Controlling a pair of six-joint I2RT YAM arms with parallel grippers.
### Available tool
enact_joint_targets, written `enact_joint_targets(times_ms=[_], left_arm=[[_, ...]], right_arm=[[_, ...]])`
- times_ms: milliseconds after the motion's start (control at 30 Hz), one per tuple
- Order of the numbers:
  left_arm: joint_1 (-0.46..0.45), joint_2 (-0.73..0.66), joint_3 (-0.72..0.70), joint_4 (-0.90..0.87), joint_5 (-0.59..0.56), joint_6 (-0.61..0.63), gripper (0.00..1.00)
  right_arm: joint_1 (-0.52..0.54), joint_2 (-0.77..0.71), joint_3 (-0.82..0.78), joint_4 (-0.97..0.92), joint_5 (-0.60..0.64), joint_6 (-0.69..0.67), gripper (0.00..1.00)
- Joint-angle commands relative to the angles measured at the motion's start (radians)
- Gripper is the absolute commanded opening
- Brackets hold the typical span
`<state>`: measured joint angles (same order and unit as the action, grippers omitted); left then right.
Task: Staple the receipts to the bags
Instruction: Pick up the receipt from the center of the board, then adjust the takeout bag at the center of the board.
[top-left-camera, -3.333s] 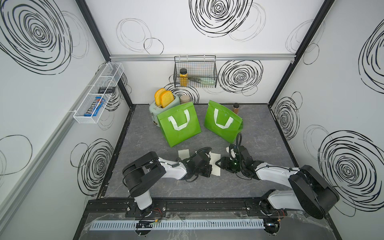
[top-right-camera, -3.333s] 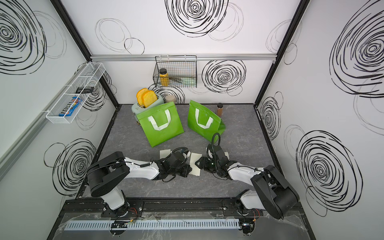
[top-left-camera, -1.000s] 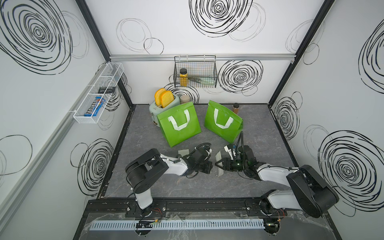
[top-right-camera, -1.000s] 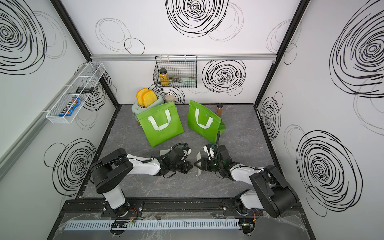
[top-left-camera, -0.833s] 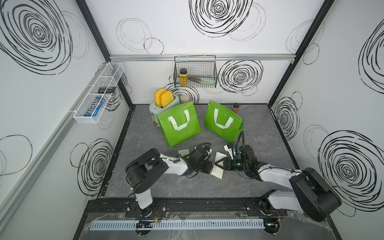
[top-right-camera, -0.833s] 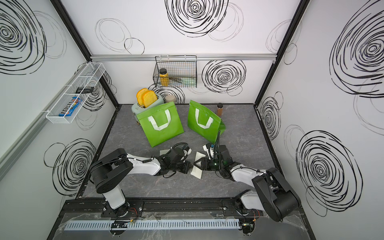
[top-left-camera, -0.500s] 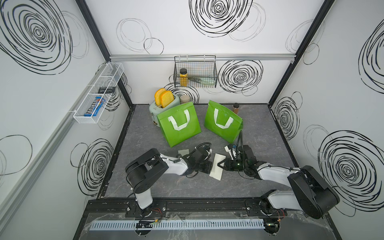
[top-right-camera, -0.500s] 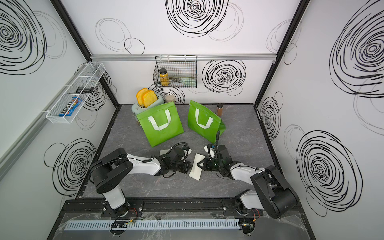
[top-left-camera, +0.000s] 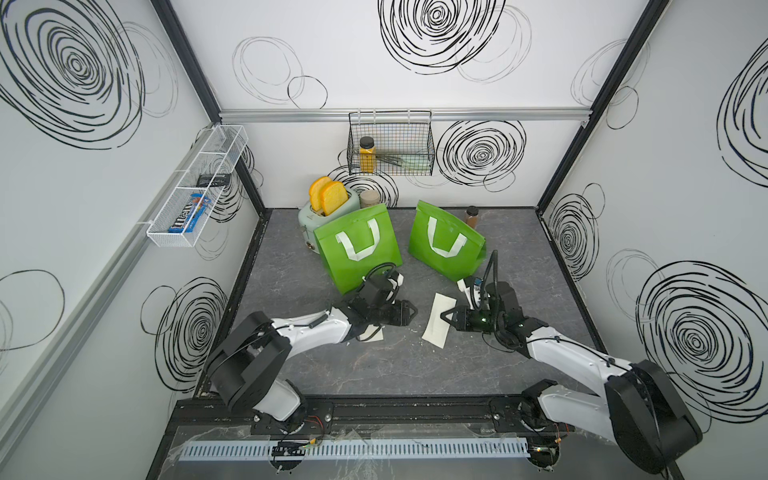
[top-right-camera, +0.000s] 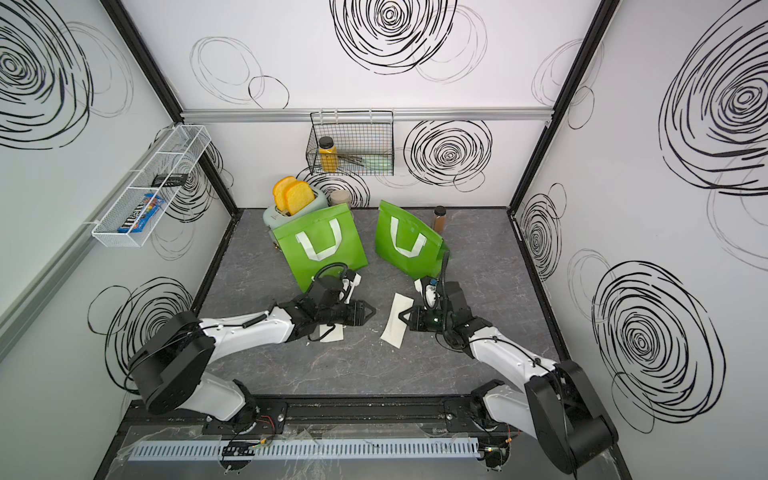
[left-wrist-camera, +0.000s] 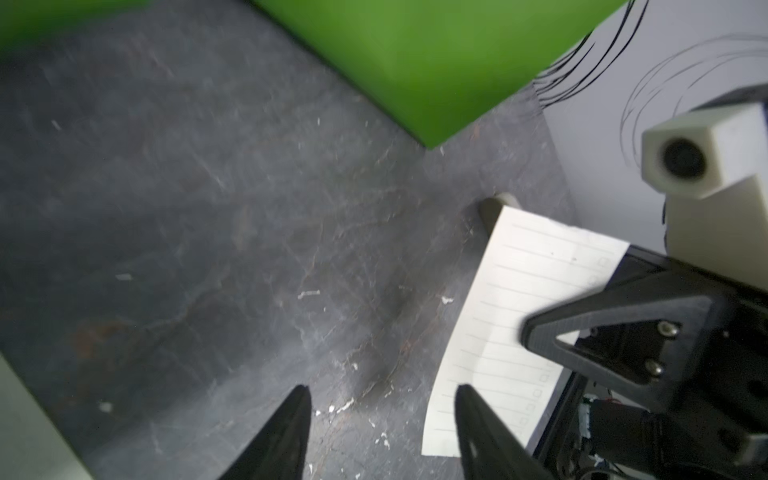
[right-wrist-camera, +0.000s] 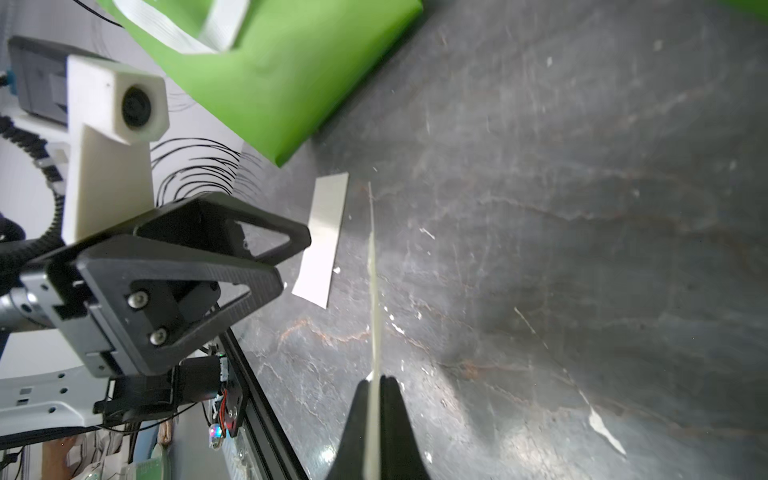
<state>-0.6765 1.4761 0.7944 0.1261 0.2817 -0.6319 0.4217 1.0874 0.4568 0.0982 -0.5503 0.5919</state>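
Two green bags with white handles stand at the back in both top views. My right gripper is shut on one long edge of a lined white receipt, which shows edge-on between its tips. My left gripper is open and apart from that receipt, with only bare floor between its tips. A second receipt lies flat on the floor, partly under the left wrist, and its free end shows in the right wrist view.
A toaster holding toast stands behind the left bag, and a brown jar stands behind the right one. A black wire basket hangs on the back wall and a white wire shelf on the left wall.
My right gripper has shut on the receipt. My left gripper has opened, let go of it and drawn back a little to the left.
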Motion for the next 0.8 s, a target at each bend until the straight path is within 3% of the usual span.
enact_joint_targets(times_ms=[0,200,233,267,600,767], left_arm=[[0.031,-0.018,0.161,-0.036,-0.035,0.065,0.76],[0.089,0.17,0.512,-0.106,-0.087,0.157,0.81],[0.096,0.205,0.564,-0.107,-0.088,0.162,0.85],[0.102,0.245,0.622,-0.109,-0.099,0.162,0.98],[0.15,0.654,1.169,-0.215,-0.2,0.042,0.98],[0.173,0.784,1.319,-0.273,-0.2,0.017,0.96]], right_arm=[[-0.018,-0.079,0.048,-0.098,0.046,-0.035,0.0],[-0.03,-0.196,0.072,-0.142,0.087,-0.031,0.0],[-0.031,-0.211,0.079,-0.153,0.092,-0.029,0.0],[-0.032,-0.224,0.085,-0.167,0.095,-0.027,0.0],[-0.033,-0.302,0.131,-0.246,0.108,-0.03,0.0],[-0.035,-0.32,0.134,-0.273,0.117,-0.032,0.0]])
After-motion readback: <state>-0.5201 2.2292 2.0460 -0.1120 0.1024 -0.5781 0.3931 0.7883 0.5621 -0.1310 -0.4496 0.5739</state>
